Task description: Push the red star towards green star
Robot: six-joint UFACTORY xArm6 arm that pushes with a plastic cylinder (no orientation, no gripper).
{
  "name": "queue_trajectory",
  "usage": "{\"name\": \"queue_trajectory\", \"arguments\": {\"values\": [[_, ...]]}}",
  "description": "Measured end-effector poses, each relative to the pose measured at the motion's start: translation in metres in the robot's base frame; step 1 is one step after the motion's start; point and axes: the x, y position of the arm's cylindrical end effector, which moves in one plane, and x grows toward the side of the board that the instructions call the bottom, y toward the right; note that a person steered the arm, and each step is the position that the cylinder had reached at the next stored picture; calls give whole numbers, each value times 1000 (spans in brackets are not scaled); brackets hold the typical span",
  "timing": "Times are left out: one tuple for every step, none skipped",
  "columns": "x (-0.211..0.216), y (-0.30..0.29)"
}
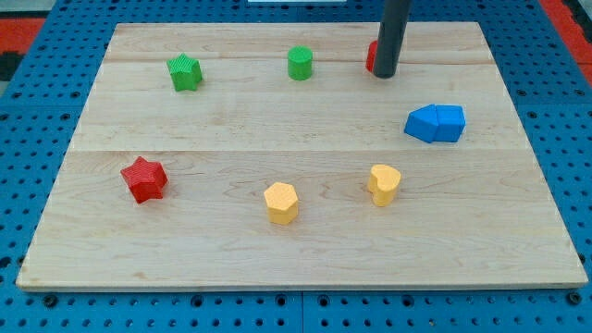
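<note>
The red star (143,178) lies at the view's left, on the lower half of the wooden board (185,250). The green star (184,72) lies near the view's top left, well above the red star. My tip (385,74) stands near the view's top, right of centre, far from both stars. It sits right in front of a red block (370,57) that the rod mostly hides; its shape cannot be made out.
A green round block (300,63) lies at the top centre. A blue block (436,123) lies at the right. A yellow hexagonal block (280,203) and a yellow heart-like block (384,183) lie in the lower middle. A blue pegboard (28,139) surrounds the board.
</note>
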Motion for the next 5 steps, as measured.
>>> {"name": "queue_trajectory", "arguments": {"values": [[0, -23], [-22, -15], [-33, -2], [12, -71], [87, -124]]}}
